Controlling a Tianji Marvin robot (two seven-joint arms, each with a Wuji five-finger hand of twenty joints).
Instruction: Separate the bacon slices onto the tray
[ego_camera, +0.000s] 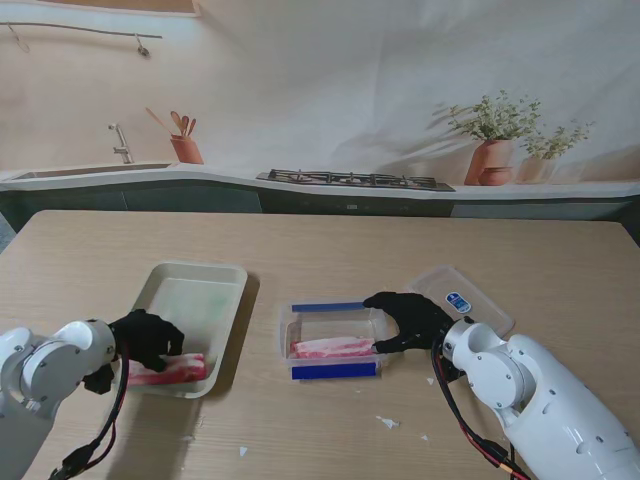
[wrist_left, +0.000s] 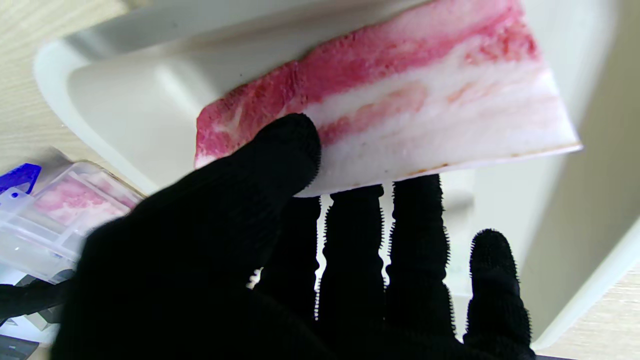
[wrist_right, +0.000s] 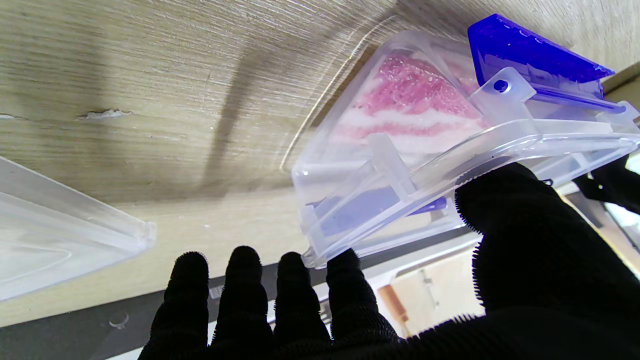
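On the near-right corner of the cream tray (ego_camera: 200, 290), at the left of the wooden surface (ego_camera: 330, 245), lies one bacon slice (ego_camera: 168, 369): a flat, stiff-looking slab streaked deep pink and red along one long edge and pale white fat along the other, with a faint orange line at its cut rim. In the left wrist view this slice (wrist_left: 400, 95) fills much of the upper part of the frame, one end rounded, the other cut square. The left hand (ego_camera: 148, 337), in a black glove, is letting go of it: the thumb (wrist_left: 280, 150) lies over the meaty face while three fingers (wrist_left: 415, 210) reach under its pale edge, and the little finger stands free beside them.

Near the middle of the surface sits a clear plastic container (ego_camera: 335, 340) with blue latches on its far and near sides, holding more bacon (ego_camera: 332, 347), pink and white in the same bands. How many slices it holds cannot be made out; through the wall in the right wrist view the meat (wrist_right: 405, 105) is blurred by the plastic. The container's clear lid (ego_camera: 462, 298) lies flat just to the right, partly hidden behind the right hand (ego_camera: 410, 318).

That hand grips the container's right end: the thumb (wrist_right: 505, 210) lies against the rim, and the four fingers (wrist_right: 295, 285), slightly spread, reach along the outside wall. Both white forearms rise from the near corners and are cut off by the frame. Small white scraps (ego_camera: 388, 422) dot the surface near me.
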